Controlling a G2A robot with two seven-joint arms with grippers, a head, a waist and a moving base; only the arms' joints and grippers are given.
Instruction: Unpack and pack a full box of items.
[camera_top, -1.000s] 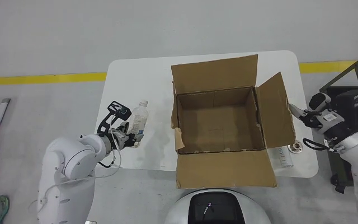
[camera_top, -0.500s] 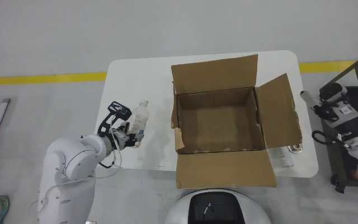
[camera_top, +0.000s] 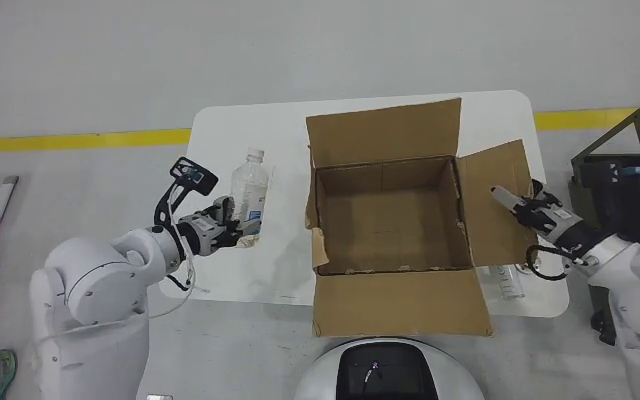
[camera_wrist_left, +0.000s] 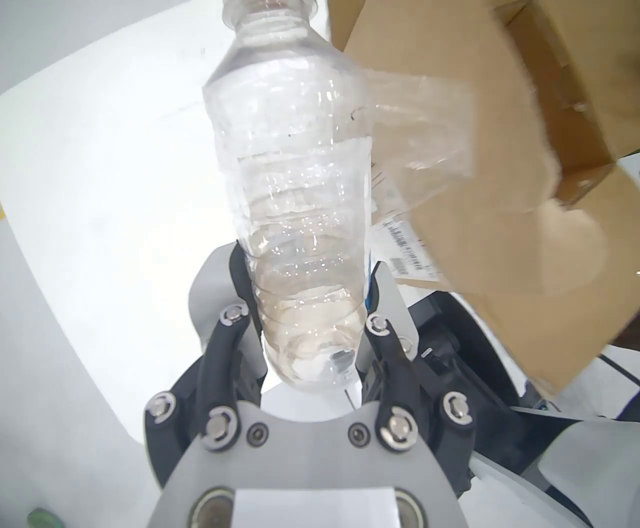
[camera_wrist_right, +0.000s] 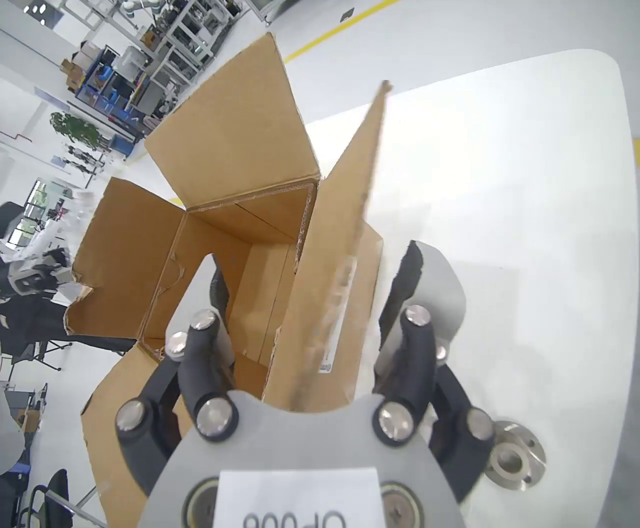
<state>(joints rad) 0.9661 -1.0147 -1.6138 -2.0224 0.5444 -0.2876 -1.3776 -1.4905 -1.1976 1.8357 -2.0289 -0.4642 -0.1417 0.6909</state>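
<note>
1. Cardboard box (camera_top: 390, 215): plain brown corrugated board, sitting open at centre-right of the top view on the white table (camera_top: 260, 130). All its flaps are folded out and its floor is bare.
2. Far flap (camera_top: 385, 135) is broad and flat. Near flap (camera_top: 400, 305) hangs over the table's lower edge. The box's left rim (camera_top: 318, 245) is ragged and torn.
3. Right flap (camera_top: 485, 230) (camera_wrist_right: 345, 210) stands tilted up, its raw fluted edge showing.
4. Right gripper (camera_top: 515, 200) (camera_wrist_right: 320, 280): fingers apart, one on each side of the right flap's edge. Whether the pads touch the board, cannot tell.
5. Left gripper (camera_top: 235, 225) (camera_wrist_left: 307, 300): at left-centre of the top view, clamped on the base of a bottle (camera_top: 250, 190) (camera_wrist_left: 292, 200).
6. Bottle is clear, thin, ribbed plastic. Its neck points toward the upper frame and it is held over the table just left of the box, apart from it. A loose clear label wrap (camera_wrist_left: 415, 150) with a barcode juts off its side.
7. Table is smooth with rounded corners.
8. Metal flange (camera_wrist_right: 510, 457): round, holed, resting on the table by the right gripper.
9. Clear item (camera_top: 508, 282) lies on the table at lower right, just beside the near flap.
10. Yellow floor line (camera_top: 100, 138) runs across beyond the table.
</note>
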